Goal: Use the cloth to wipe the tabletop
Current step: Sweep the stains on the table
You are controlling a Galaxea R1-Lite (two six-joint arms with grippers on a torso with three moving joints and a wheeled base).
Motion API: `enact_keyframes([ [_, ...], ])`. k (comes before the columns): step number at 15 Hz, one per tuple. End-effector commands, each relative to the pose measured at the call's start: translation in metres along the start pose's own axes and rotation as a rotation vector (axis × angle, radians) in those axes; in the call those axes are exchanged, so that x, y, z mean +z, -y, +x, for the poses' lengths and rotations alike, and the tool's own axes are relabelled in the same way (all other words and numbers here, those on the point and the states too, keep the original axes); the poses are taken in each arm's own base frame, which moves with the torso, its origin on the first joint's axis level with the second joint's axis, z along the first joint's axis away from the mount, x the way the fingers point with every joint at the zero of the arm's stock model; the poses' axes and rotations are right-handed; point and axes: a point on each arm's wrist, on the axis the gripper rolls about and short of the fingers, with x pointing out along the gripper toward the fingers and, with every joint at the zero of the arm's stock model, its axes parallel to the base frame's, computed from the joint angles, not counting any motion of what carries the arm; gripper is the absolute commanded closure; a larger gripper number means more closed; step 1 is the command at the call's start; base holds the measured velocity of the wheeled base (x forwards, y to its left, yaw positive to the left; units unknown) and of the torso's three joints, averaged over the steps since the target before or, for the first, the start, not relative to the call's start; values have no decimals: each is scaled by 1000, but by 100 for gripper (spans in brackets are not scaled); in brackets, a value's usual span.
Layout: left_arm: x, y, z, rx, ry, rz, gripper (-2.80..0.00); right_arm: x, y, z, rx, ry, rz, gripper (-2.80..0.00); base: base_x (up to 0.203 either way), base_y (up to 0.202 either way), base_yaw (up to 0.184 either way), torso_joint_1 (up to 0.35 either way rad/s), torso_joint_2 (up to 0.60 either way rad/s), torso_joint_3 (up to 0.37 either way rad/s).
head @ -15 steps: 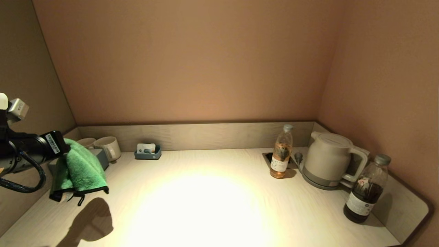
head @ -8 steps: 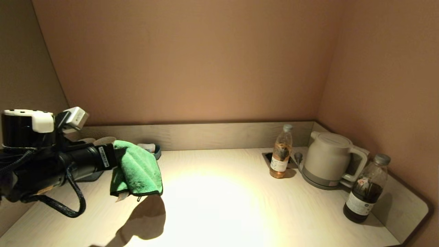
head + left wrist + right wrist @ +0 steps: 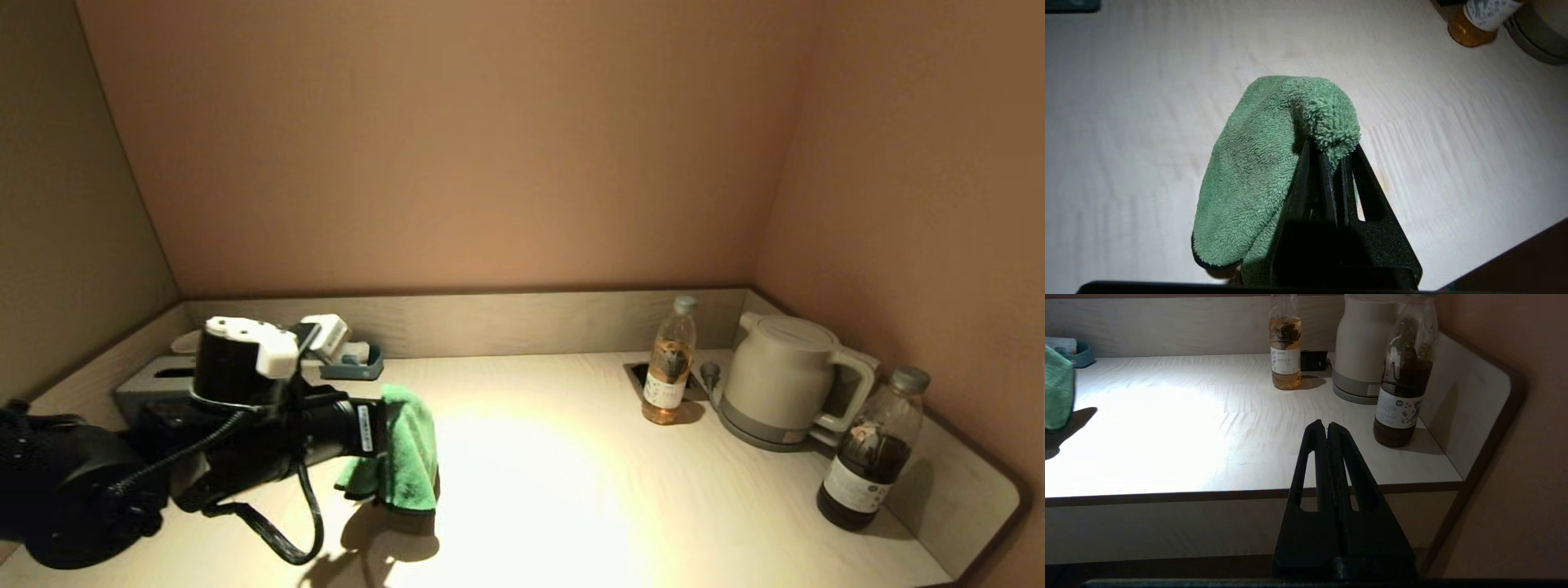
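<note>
My left gripper (image 3: pixel 390 437) is shut on a green fluffy cloth (image 3: pixel 404 457) and holds it over the left part of the pale wooden tabletop (image 3: pixel 555 506). The cloth hangs down from the fingers with its lower edge close above the table and a shadow just under it. In the left wrist view the cloth (image 3: pixel 1265 163) drapes over the closed black fingers (image 3: pixel 1306 171) of the gripper (image 3: pixel 1331 149). My right gripper (image 3: pixel 1327 426) is shut and empty, parked in front of the table's front edge, out of the head view. The cloth's edge shows there too (image 3: pixel 1057 392).
A pale tea bottle (image 3: pixel 671 363), a white kettle (image 3: pixel 784 380) and a dark bottle (image 3: pixel 869 453) stand at the back right. A blue-grey dish (image 3: pixel 355 359) and a grey tray (image 3: pixel 151 392) stand at the back left. Low walls bound the table.
My left arm has swung from the far left towards the middle of the table and come down, carrying the cloth from high above the surface to just over it.
</note>
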Motion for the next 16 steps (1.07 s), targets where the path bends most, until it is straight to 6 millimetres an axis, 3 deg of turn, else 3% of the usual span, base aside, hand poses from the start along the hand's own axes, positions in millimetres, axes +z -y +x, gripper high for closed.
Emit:
enact_keyframes([
  [1,-25,23,25,-49,-87,47,0,0,0,0,-1,-2,0,0,0,0,0,0,0,0],
  [2,-25,24,26,-52,-87,49,0,0,0,0,0,-2,0,0,0,0,0,0,0,0],
  [5,-41,62,44,-138,-117,143,0,0,0,0,-1,0,0,0,0,0,0,0,0,0],
  [8,-49,80,61,-169,-124,180,0,0,0,0,1,0,0,0,0,0,0,0,0,0],
  [11,-63,82,79,-140,-153,202,0,0,0,0,1,0,0,0,0,0,0,0,0,0],
  [14,-108,69,108,-40,-221,266,0,0,0,0,1,0,0,0,0,0,0,0,0,0],
  [16,-119,64,112,-8,-221,295,0,0,0,0,1,0,0,0,0,0,0,0,0,0],
])
